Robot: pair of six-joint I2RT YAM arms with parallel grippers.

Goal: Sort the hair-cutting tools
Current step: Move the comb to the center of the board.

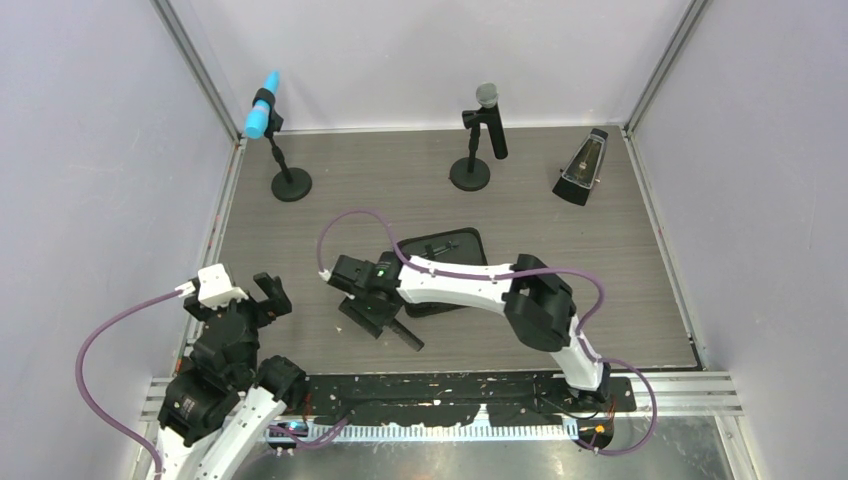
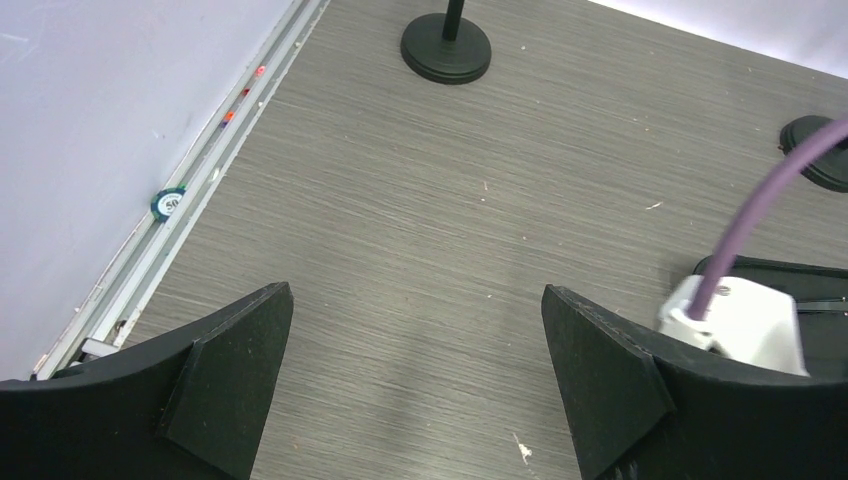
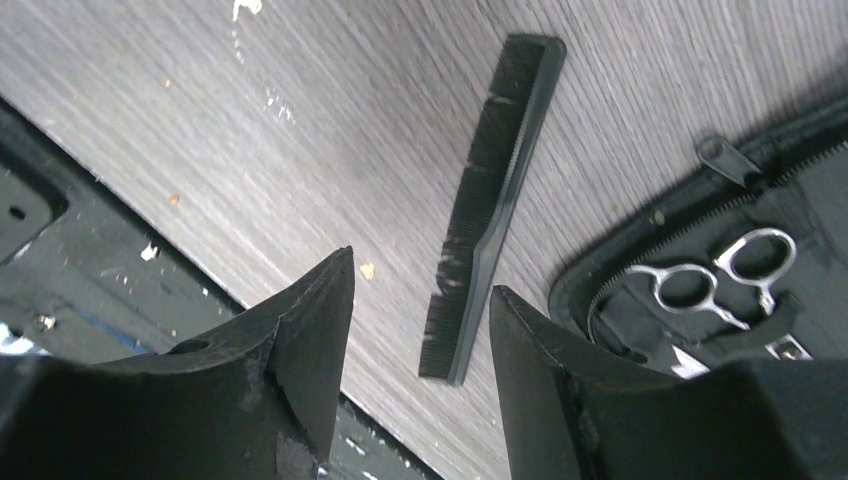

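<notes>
Beside case (image 3: 570,295), comb (image 3: 495,190) on table (image 3: 300,120); scissors (image 3: 715,280) inside, seen from wrist only.

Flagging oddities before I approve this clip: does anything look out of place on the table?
The comb lies loose on the table, outside the open case, while scissors sit inside it. Pale crumbs dot the wood nearby. Nothing looks damaged.

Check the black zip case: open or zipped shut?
Open. In the right wrist view the zip case shows parted zipper teeth, with silver scissors lying inside.
</notes>
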